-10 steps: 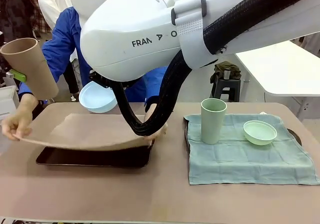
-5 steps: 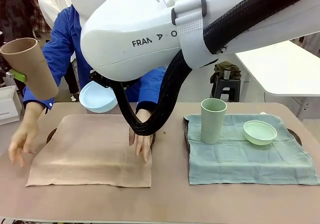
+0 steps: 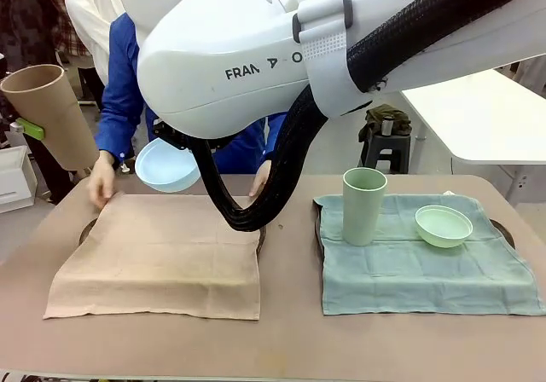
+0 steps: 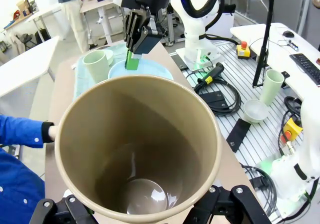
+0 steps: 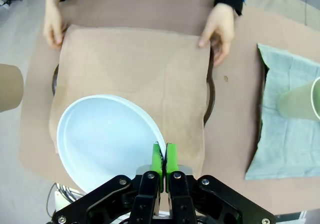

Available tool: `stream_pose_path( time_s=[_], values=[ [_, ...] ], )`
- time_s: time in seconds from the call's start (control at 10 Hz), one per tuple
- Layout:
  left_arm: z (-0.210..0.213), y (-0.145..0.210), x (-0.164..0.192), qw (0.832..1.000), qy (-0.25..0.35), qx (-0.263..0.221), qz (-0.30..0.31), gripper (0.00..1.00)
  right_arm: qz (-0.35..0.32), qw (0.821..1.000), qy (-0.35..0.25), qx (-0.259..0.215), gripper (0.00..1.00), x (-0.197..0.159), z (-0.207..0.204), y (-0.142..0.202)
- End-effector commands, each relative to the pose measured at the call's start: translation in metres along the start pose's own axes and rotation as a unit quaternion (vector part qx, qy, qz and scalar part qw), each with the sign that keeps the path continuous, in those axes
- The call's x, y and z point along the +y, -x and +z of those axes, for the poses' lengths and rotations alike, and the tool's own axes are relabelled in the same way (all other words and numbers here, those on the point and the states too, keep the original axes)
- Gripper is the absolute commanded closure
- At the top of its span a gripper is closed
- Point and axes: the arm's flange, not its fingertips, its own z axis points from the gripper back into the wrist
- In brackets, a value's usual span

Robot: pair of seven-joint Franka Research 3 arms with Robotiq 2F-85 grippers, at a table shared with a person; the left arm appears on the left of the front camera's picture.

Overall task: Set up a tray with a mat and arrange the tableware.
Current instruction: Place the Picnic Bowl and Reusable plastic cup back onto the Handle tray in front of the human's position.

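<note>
The tall tan handleless cup (image 3: 53, 113) hangs tilted in the air at the left edge of the front view, gripped by the left gripper (image 3: 29, 129), whose fingers stand wide around the cup's body; the left wrist view looks straight down into the cup (image 4: 137, 149) and shows it empty. The small round light blue bowl (image 3: 167, 165) hangs above the far edge of the tan cloth mat (image 3: 158, 258), and the right wrist view shows the right gripper (image 5: 161, 164) with its green-padded fingers clenched on the bowl's rim (image 5: 107, 139), the bowl empty. The tan mat lies flat over a dark tray (image 5: 210, 91) whose rim peeks out at the sides, and the person's hands (image 5: 54, 28) rest on its far corners. On the right, a pale blue-green cloth mat (image 3: 422, 267) carries the upright pale green tall cup (image 3: 364, 205) and the pale green small bowl (image 3: 444, 226), standing apart; neither shows contents. The brown surface (image 3: 290, 331) carries both mats. The left wrist view shows, beyond the cup rim, the right gripper pinching the blue bowl.
</note>
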Motion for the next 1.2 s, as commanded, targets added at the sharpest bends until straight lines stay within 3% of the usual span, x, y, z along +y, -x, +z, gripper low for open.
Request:
stream_pose_path(
  time_s=[0.0, 0.3, 0.4, 0.9, 1.1],
  values=[
    [0.001, -0.002, -0.001, 1.0, 0.0, 0.003, -0.009, 1.0, 0.002, 1.0, -0.01, 0.003, 1.0, 0.0, 0.001, -0.001],
    [0.001, -0.002, -0.001, 1.0, 0.0, 0.003, -0.009, 1.0, 0.002, 1.0, -0.01, 0.003, 1.0, 0.0, 0.001, -0.001],
    [0.0, 0.0, 0.0, 1.0, 0.0, 0.0, 0.0, 0.13, 0.0, 1.0, 0.0, 0.0, 0.96, 0.0, 0.0, 0.0],
    [-0.019, 0.048, 0.012, 0.998, 0.053, -0.018, -0.007, 0.13, -0.035, 0.996, -0.064, 0.041, 0.96, -0.026, -0.06, -0.026],
    [-0.026, 0.047, 0.015, 0.999, 0.044, -0.003, -0.012, 0.13, -0.07, 0.997, -0.023, 0.038, 0.96, -0.028, -0.067, -0.03]
  ],
)
